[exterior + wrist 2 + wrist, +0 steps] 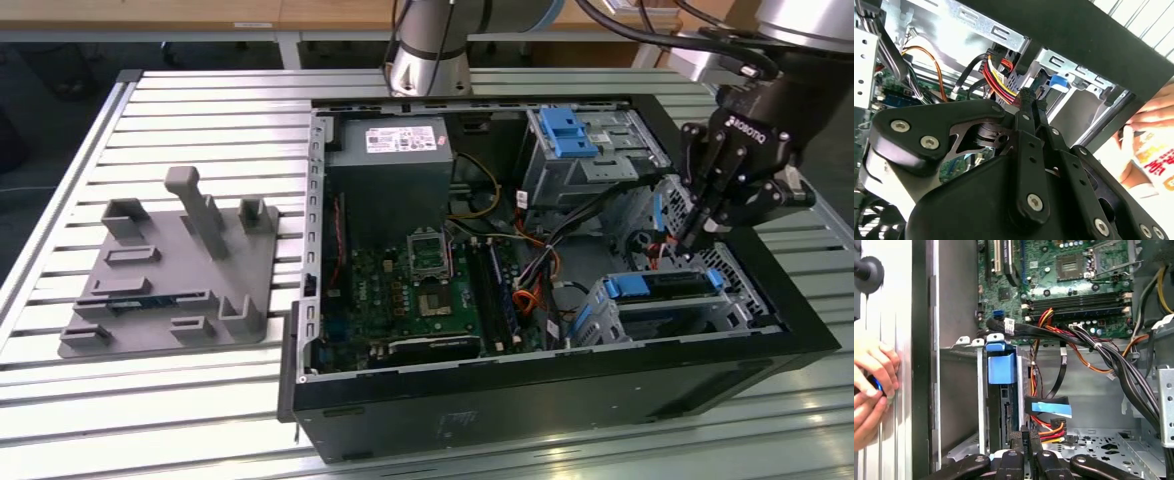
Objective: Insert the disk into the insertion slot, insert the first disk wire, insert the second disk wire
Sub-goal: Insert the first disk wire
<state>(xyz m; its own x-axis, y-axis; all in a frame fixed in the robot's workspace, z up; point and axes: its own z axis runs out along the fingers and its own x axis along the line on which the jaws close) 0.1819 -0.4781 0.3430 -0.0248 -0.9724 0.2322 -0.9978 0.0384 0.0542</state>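
Tool [1024, 436] was down inside the open computer case, and in the first wrist view its two fingers were drawn almost together, only a sliver of gap between them; whether anything was nipped in that gap, I could not tell. Right at its tips lay the red, yellow and black wire bundle [1051, 427] with its connector, and just above that a black cable with a blue tab [1049, 407]. Neither looked plugged in; both hung just beside the disk [1002, 367] rather than seated on it. And the disk itself? Home, by the look of it: its blue carrier stood edge-on between the grey metal walls of the insertion slot [674, 322], low in the near corner of the case on the exterior view's right. So step one read as done, and the two wires as the work in hand. Beyond the slot lay the motherboard [1074, 285], and at the far end of the case the taller cage with a blue latch [574, 135]. A person's hands [874, 385] rested outside the case wall. Well off on the exterior view's left, a grey fixture [174, 270] sat on the slatted counter [200, 100].
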